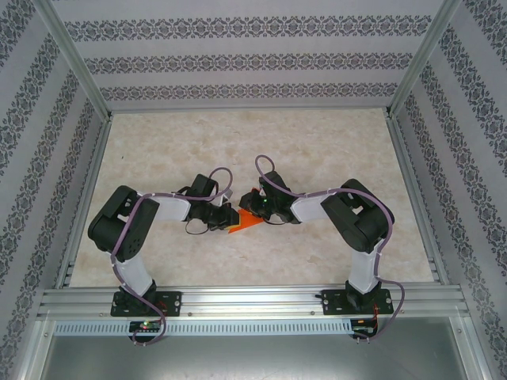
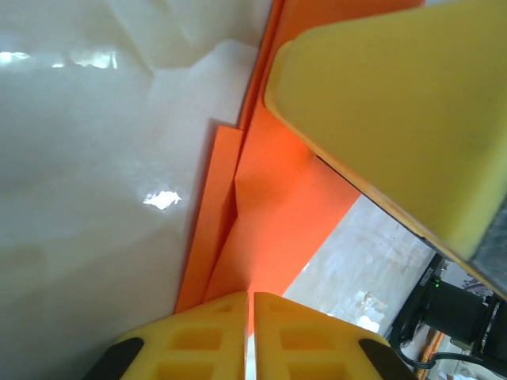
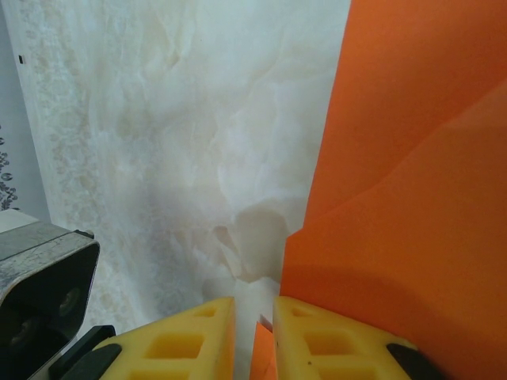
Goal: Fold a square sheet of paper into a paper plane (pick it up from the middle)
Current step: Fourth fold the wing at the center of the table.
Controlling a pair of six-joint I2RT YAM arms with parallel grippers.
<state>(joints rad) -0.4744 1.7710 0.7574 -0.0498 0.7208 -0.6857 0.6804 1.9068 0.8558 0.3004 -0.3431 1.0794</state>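
Orange sheet of paper (image 2: 273, 198), partly folded: left gripper (image 2: 249, 299) is closing on an edge of it and right gripper is part open at an edge, likely steadying the layers for creasing.

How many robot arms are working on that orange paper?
2: the left arm on the left side, the right arm on the right, both reaching the orange paper.

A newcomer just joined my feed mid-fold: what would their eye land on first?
The folded orange paper near the table's middle, vivid against pale marble. Next, the two arms bent inward so the left gripper and right gripper meet over it, yellow fingers at its edges in both wrist views.
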